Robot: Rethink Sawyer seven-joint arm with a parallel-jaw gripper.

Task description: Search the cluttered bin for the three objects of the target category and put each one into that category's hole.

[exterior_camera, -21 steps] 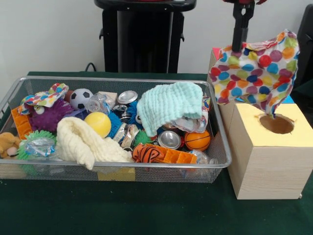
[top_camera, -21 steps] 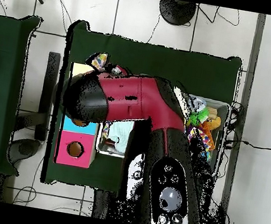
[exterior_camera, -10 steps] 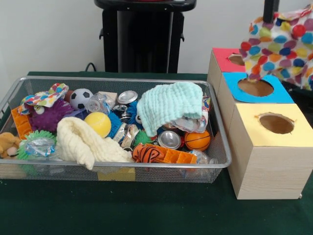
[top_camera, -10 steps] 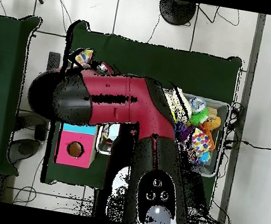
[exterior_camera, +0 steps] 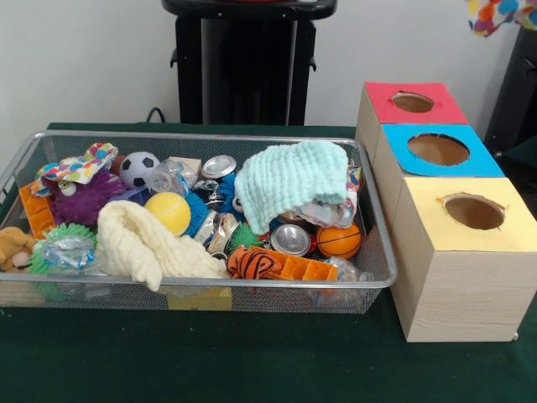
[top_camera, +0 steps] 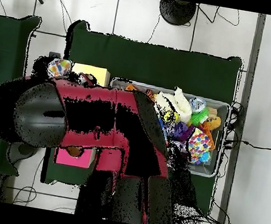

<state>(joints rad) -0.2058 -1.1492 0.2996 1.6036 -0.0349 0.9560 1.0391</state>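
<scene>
The spotted cloth point(exterior_camera: 495, 14) hangs at the top edge, beyond the boxes and over none of the holes. Whether the tool is clamped on it, I cannot tell. Let go here, it misses the yellow hole point(exterior_camera: 475, 211) and drops off the worktop point(exterior_camera: 252, 361).

A wire bin point(exterior_camera: 201, 290) sits on the bench point(exterior_camera: 252, 361) in the front view. To its right stand three boxes point(exterior_camera: 453, 277) in a row from front to back, each with a hole point(exterior_camera: 475, 211) on top. In the bin, a folded cloth point(exterior_camera: 289, 180) lies right of a ball point(exterior_camera: 168, 211), with a can point(exterior_camera: 290, 240) before it
</scene>
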